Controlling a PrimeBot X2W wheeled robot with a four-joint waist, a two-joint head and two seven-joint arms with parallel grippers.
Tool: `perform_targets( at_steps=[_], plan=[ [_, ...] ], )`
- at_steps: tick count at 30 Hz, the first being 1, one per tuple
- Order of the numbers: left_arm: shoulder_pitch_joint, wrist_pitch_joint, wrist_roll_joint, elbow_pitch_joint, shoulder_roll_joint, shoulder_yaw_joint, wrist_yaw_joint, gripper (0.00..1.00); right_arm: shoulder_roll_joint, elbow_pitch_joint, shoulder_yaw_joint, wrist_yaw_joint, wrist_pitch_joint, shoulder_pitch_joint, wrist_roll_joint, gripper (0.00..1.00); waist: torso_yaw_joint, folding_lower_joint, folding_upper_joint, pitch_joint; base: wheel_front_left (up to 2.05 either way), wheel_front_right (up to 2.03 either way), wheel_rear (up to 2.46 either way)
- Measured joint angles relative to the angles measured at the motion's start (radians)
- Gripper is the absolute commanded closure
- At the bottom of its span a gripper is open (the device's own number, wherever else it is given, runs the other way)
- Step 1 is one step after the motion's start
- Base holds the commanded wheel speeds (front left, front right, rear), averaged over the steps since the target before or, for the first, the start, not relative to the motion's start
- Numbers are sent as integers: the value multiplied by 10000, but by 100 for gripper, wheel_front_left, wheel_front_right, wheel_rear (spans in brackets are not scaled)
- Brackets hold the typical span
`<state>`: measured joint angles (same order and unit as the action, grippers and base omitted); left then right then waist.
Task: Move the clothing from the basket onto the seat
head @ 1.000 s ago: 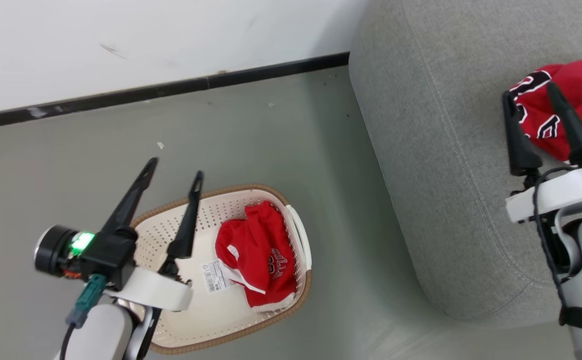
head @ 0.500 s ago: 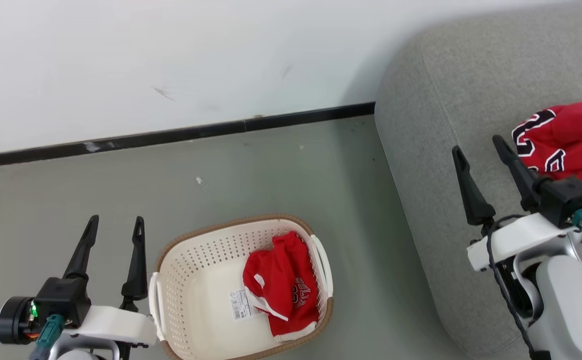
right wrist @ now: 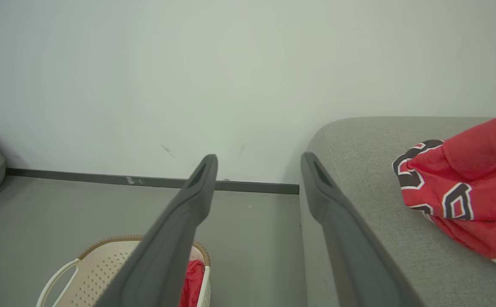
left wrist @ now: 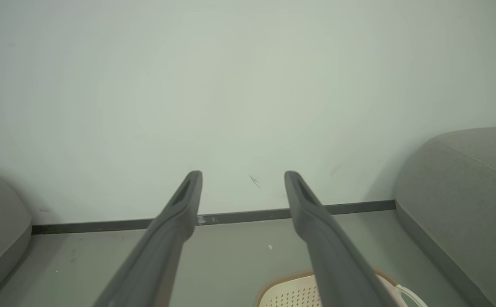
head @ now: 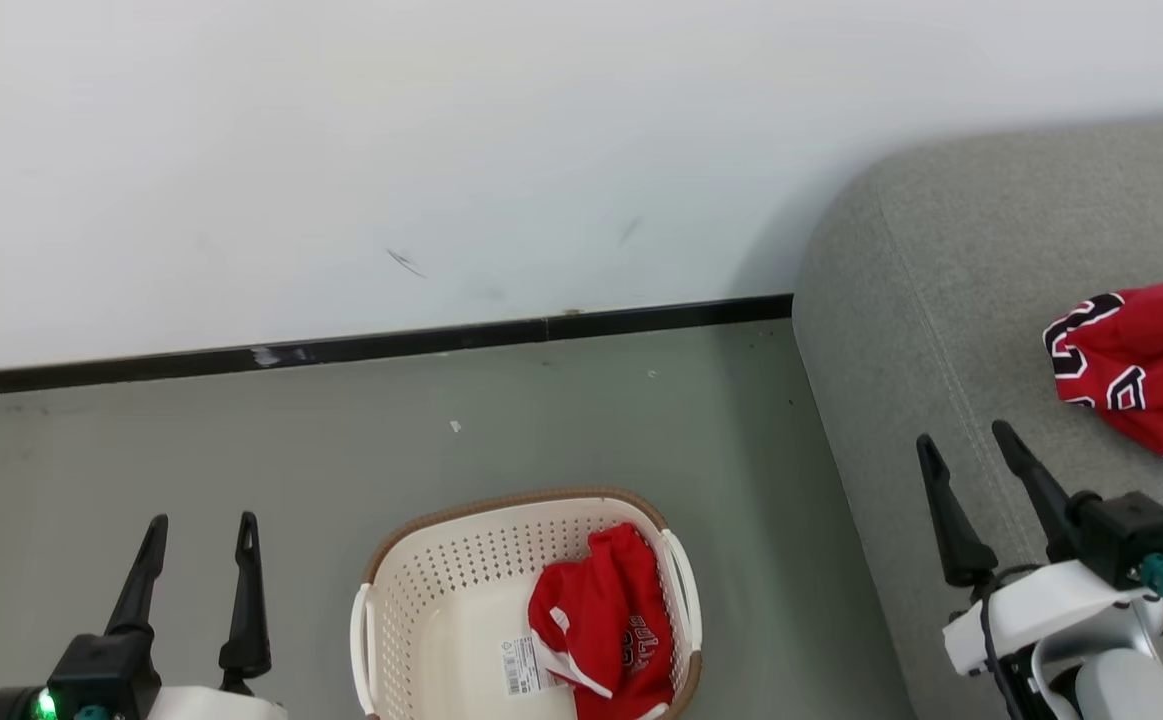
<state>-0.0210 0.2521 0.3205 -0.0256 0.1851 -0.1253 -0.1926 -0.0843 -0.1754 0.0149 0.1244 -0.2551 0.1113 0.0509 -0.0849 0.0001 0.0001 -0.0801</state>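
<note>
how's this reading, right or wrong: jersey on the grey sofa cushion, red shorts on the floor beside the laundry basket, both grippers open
Wrong: the red shorts lie inside the laundry basket, as the head view shows. The rest holds.

We see bright, even, diffuse light without glare; the seat (head: 941, 300) throws a soft shadow on the wall (head: 441, 150). Our wrist views look hazier, dimming toward corners.

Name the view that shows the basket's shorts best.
Head view: the shorts lie exposed, lettering visible. Right wrist view catches a red sliver of them; left wrist view, part of the basket.
</note>
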Motion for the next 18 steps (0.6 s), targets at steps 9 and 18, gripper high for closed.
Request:
perform_targets(
  at_steps=[9,18],
  plan=[
    [-546,0,-6,-163,-86,-86,123,0,249,132,-88,0,0,-873,-10,0,346,0,0,580,0,0,0],
    [-782,0,-6,-378,-186,-130,299,0,305,407,-111,0,0,-1344,-217,0,626,0,0,980,0,0,0]
  ],
)
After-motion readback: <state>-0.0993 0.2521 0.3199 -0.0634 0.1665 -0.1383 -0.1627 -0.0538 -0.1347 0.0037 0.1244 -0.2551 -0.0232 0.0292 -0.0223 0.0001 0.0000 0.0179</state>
